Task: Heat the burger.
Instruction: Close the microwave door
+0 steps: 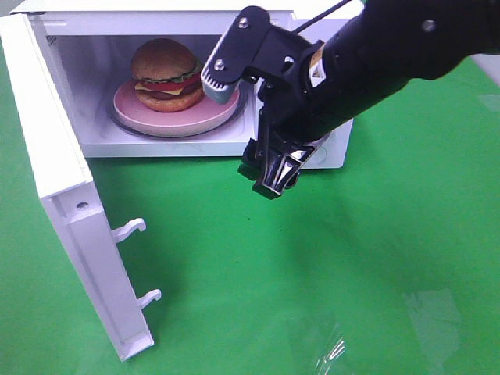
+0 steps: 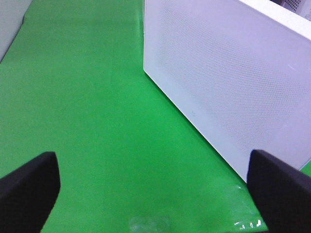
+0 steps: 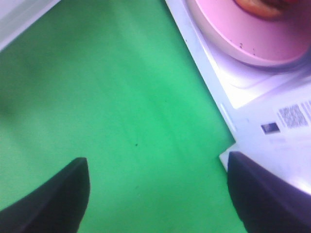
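The burger point(image 1: 165, 75) sits on a round pink plate point(image 1: 176, 117) inside the open white microwave point(image 1: 332, 148). My right gripper point(image 1: 247, 129) hangs just outside the cavity's front right, open, with nothing between its fingers. One grey-padded finger point(image 1: 219, 83) is near the plate's right edge. In the right wrist view the right gripper point(image 3: 160, 194) is over the green mat, with the plate point(image 3: 243, 39) and a sliver of the burger point(image 3: 260, 6) beyond it. My left gripper point(image 2: 155, 194) is open and empty, facing the outer face of the microwave door point(image 2: 223, 82). It is out of the exterior high view.
The microwave door point(image 1: 70, 195) stands swung wide open at the left, its two latch hooks point(image 1: 133, 230) pointing right. A green mat point(image 1: 312, 273) covers the table. A glossy transparent patch point(image 1: 336, 348) lies on the mat near the front edge.
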Robot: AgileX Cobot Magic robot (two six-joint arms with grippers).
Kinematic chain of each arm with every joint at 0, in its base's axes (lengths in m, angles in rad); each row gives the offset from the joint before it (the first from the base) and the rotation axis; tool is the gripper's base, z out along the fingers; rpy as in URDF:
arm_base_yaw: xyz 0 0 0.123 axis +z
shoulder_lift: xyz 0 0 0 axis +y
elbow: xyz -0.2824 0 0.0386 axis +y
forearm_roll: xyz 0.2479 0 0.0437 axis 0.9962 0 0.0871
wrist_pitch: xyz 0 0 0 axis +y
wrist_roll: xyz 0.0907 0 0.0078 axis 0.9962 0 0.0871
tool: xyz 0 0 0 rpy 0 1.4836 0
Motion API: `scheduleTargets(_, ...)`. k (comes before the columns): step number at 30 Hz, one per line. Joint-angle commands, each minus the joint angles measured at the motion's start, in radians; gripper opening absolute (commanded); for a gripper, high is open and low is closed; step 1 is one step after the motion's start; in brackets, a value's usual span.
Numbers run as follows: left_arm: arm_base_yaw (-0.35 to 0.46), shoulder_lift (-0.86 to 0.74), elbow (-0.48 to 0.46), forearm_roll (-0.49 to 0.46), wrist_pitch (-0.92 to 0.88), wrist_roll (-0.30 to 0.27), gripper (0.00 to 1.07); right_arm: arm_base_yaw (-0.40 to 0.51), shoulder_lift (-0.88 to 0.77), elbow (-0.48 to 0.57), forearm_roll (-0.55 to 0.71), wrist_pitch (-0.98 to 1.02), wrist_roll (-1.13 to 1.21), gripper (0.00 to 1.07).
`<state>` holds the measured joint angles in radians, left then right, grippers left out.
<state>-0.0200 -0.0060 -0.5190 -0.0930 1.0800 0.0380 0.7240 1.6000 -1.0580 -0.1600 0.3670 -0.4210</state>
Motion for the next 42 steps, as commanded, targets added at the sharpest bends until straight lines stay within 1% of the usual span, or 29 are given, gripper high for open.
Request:
scheduleTargets(1,0.000,-0.014,0.003,0.000,-0.011,-0.004,0.96,0.000,-0.113,0.065,0.002,0.033,0.176,0.75)
scheduleTargets(2,0.000,-0.014,0.003,0.000,-0.011,-0.004,0.96,0.000,-0.113,0.065,0.002,0.033,0.176,0.75)
scheduleTargets(4,0.000,-0.014,0.003,0.000,-0.011,-0.004,0.96,0.002,-0.216,0.121,0.009,0.070,0.324,0.75)
scheduleTargets(7,0.000,-0.014,0.003,0.000,-0.011,-0.004,0.96,0.002,-0.244,0.133,0.009,0.091,0.362,0.75)
scheduleTargets(8,0.000,-0.014,0.003,0.000,-0.011,-0.004,0.96,0.003,-0.288,0.146,0.009,0.147,0.421,0.75)
scheduleTargets(9,0.000,-0.014,0.003,0.000,-0.011,-0.004,0.96,0.003,-0.288,0.146,0.009,0.147,0.421,0.75)
scheduleTargets(10,0.000,-0.014,0.003,0.000,-0.011,-0.004,0.96,0.003,-0.330,0.147,0.009,0.233,0.486,0.75)
scheduleTargets(11,0.000,-0.014,0.003,0.000,-0.011,-0.004,0.96,0.003,-0.330,0.147,0.009,0.233,0.486,0.75)
scheduleTargets(12,0.000,-0.014,0.003,0.000,-0.011,-0.004,0.96,0.003,-0.365,0.147,0.009,0.320,0.532,0.75)
scheduleTargets(13,0.000,-0.014,0.003,0.000,-0.011,-0.004,0.96,0.003,-0.390,0.147,0.007,0.397,0.546,0.75)
scheduleTargets(14,0.000,-0.014,0.003,0.000,-0.011,-0.004,0.96,0.003,-0.390,0.147,0.007,0.397,0.546,0.75)
scheduleTargets(15,0.000,-0.014,0.003,0.000,-0.011,-0.004,0.96,0.003,-0.412,0.147,0.005,0.468,0.546,0.75)
scheduleTargets(16,0.000,-0.014,0.003,0.000,-0.011,-0.004,0.96,0.003,-0.412,0.147,0.005,0.468,0.546,0.75)
scheduleTargets(17,0.000,-0.014,0.003,0.000,-0.011,-0.004,0.96,0.003,-0.432,0.147,0.005,0.534,0.545,0.75)
scheduleTargets(24,0.000,-0.014,0.003,0.000,-0.011,-0.004,0.96,0.003,-0.520,0.147,0.009,0.698,0.542,0.75)
scheduleTargets(27,0.000,-0.014,0.003,0.000,-0.011,-0.004,0.96,0.003,-0.550,0.154,0.009,0.721,0.542,0.75)
scheduleTargets(29,0.000,-0.014,0.003,0.000,-0.011,-0.004,0.96,0.003,-0.607,0.191,0.009,0.727,0.542,0.75)
scheduleTargets(31,0.000,-0.014,0.003,0.000,-0.011,-0.004,0.96,0.003,-0.607,0.191,0.009,0.727,0.542,0.75)
scheduleTargets(32,0.000,-0.014,0.003,0.000,-0.011,-0.004,0.96,0.003,-0.694,0.263,0.007,0.702,0.541,0.75)
scheduleTargets(33,0.000,-0.014,0.003,0.000,-0.011,-0.004,0.96,0.001,-0.726,0.291,0.005,0.689,0.541,0.75)
scheduleTargets(34,0.000,-0.014,0.003,0.000,-0.011,-0.004,0.96,0.001,-0.726,0.291,0.005,0.689,0.541,0.75)
scheduleTargets(35,0.000,-0.014,0.003,0.000,-0.011,-0.004,0.96,0.000,-0.789,0.338,0.006,0.663,0.541,0.75)
scheduleTargets(36,0.000,-0.014,0.003,0.000,-0.011,-0.004,0.96,0.000,-0.789,0.338,0.006,0.663,0.541,0.75)
scheduleTargets(37,0.000,-0.014,0.003,0.000,-0.011,-0.004,0.96,0.000,-0.846,0.380,0.006,0.642,0.541,0.75)
scheduleTargets(38,0.000,-0.014,0.003,0.000,-0.011,-0.004,0.96,0.000,-0.846,0.380,0.006,0.642,0.541,0.75)
scheduleTargets(39,0.000,-0.014,0.003,0.000,-0.011,-0.004,0.96,-0.001,-0.902,0.421,0.006,0.624,0.548,0.75)
scheduleTargets(40,0.000,-0.014,0.003,0.000,-0.011,-0.004,0.96,-0.001,-0.902,0.421,0.006,0.624,0.548,0.75)
scheduleTargets(41,0.000,-0.014,0.003,0.000,-0.011,-0.004,0.96,-0.032,-0.946,0.452,0.016,0.608,0.555,0.75)
scheduleTargets(42,0.000,-0.014,0.003,0.000,-0.011,-0.004,0.96,-0.032,-0.946,0.452,0.016,0.608,0.555,0.75)
